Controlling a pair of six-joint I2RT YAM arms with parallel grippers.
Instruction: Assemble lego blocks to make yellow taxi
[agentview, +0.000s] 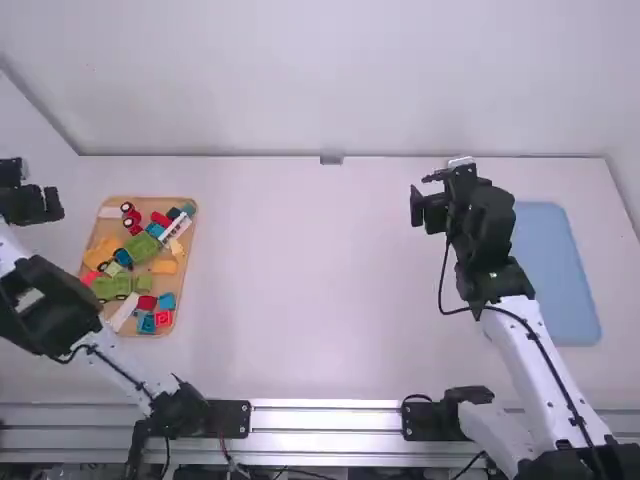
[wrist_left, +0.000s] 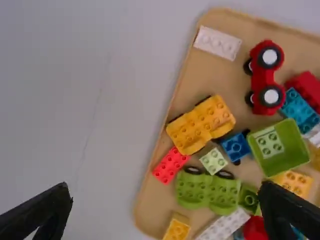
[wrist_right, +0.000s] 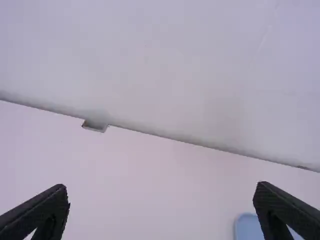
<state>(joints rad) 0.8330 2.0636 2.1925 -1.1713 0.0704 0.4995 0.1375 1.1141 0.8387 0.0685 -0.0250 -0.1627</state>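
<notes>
White tabletop (agentview: 290, 280) underlies the left gripper (wrist_left: 165, 186), wide and empty, the yellow wheeled base (wrist_left: 202, 125) lying among loose blocks (wrist_left: 171, 164) in the tray (wrist_left: 220, 80) beside it, assembly seemingly unstarted, and, well apart, the right gripper (wrist_right: 161, 186), also wide, near the blue mat (agentview: 555, 275).

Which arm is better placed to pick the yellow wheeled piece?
Left, probably: its open gripper is beside the tray holding the yellow wheeled piece; the right gripper is far off, near the blue mat.
</notes>
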